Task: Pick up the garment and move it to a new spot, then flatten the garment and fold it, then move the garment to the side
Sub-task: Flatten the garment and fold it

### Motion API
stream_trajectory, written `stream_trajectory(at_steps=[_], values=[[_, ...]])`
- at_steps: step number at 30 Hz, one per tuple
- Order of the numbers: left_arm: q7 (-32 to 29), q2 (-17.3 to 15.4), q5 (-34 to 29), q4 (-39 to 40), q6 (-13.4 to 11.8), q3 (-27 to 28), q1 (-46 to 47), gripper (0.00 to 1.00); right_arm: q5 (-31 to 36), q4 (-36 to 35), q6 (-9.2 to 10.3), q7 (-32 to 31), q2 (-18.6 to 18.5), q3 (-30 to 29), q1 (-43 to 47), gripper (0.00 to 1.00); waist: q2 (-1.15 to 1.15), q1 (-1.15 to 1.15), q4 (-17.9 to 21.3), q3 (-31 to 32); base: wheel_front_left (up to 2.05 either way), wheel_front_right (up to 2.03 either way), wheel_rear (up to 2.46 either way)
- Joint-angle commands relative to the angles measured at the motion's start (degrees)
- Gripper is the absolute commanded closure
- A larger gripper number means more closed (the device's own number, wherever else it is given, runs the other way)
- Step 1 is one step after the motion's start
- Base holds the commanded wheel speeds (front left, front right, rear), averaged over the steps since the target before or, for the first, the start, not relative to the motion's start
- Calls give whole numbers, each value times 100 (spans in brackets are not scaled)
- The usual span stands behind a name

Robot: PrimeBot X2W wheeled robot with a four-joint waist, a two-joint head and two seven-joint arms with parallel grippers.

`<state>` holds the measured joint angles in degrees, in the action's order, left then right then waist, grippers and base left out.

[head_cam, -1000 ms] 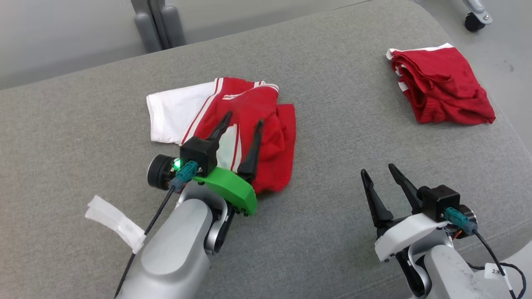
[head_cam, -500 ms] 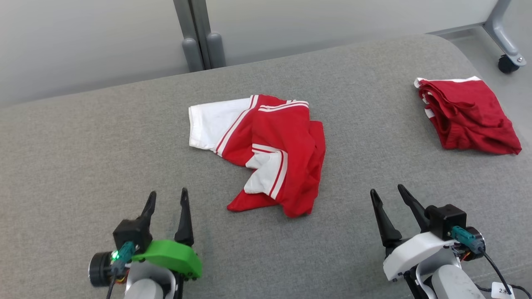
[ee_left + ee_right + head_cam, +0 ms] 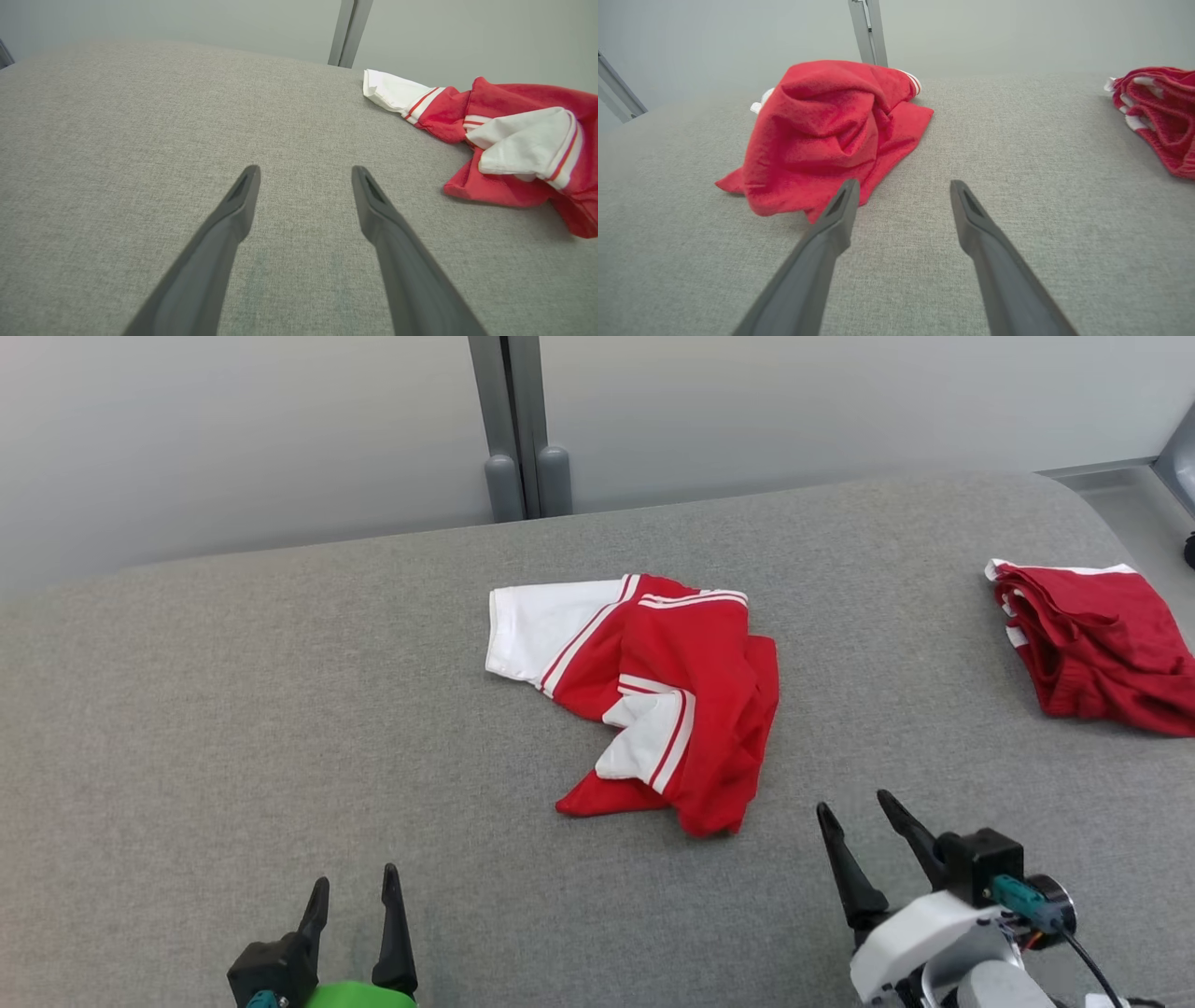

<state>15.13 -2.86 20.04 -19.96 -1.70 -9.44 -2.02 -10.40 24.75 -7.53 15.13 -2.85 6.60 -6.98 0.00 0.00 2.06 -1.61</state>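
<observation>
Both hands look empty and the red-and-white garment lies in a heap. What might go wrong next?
The garment is bunched in layers, so a pinch may catch only the top fold and fail to spread it flat. The other red pile lies off to the right, on the right hand's side; a sweep there might snag it.

A crumpled red-and-white garment (image 3: 700, 663) lies near the middle of a grey upholstered surface (image 3: 233, 728), with one white panel spread to the left and a striped white patch folded over its red body. A second red garment (image 3: 1102, 653), bunched and edged in white, sits well apart at the surface's right edge. The left gripper (image 3: 355, 882) at lower left and the right gripper (image 3: 851, 803) at lower right point upward, fingers parted and holding nothing, both clear of the cloth, while a grey post (image 3: 518, 429) rises against the pale wall behind.
</observation>
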Motion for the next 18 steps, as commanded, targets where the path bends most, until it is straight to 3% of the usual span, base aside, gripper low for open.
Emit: stream_trajectory(at_steps=[1,8,12,18], values=[[1,-14,-23,27,-24,-22,41,0,82,-68,9,1,-18,95,-231,0,0,0,-67,-89,0,0,0],[1,-14,-30,4,84,-159,536,0,103,73,9,1,-92,1268,-1733,0,0,0,-389,-588,0,0,0],[1,-15,120,-46,71,-374,734,0,71,767,10,-217,-172,2073,-2867,0,0,0,-658,-855,0,0,0],[1,-16,369,-57,26,-574,816,0,17,1857,10,-634,-271,2703,-3428,0,0,0,-926,-978,0,0,0]])
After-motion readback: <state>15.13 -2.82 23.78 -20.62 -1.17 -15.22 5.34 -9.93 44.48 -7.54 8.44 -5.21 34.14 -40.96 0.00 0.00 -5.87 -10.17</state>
